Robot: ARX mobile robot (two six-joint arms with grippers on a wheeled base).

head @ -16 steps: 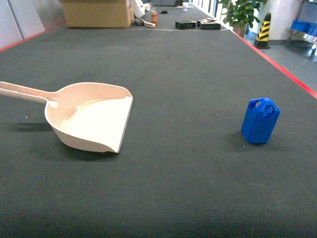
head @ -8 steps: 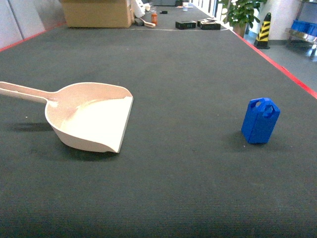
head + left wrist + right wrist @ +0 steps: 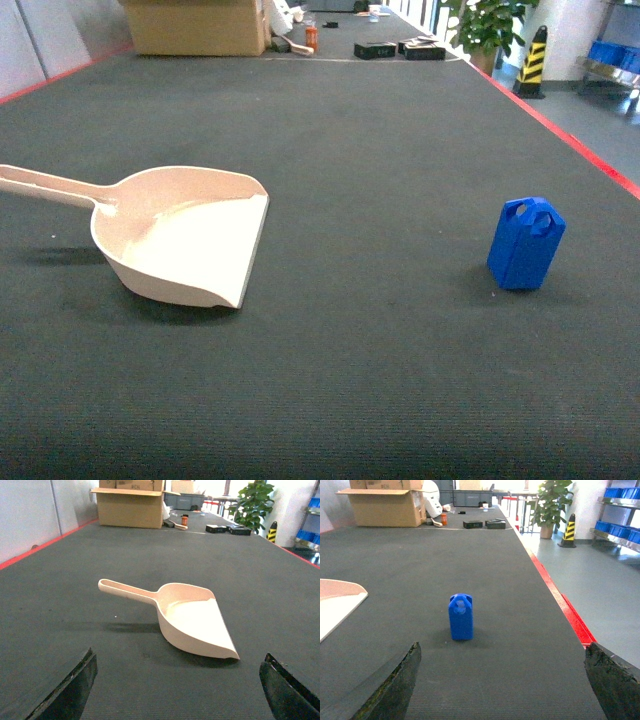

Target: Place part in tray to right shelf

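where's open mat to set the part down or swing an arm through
Widest bare mat lies between the tray lip and the part, and along the near edge in front of both. Behind them the mat runs bare up to the cardboard box. The far end is crowded with small items.

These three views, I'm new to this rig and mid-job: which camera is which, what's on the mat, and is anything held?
One picture comes from the robot's head, looking forward and down; the other two come from cameras on each wrist. The black shapes in the wrist pictures' bottom corners are the jaws, spread wide on both arms and holding nothing. On the dark mat lie the cream tray, ahead of the left gripper, and the upright blue part, ahead of the right gripper. They sit well apart. Boxes and a plant stand at the far end.
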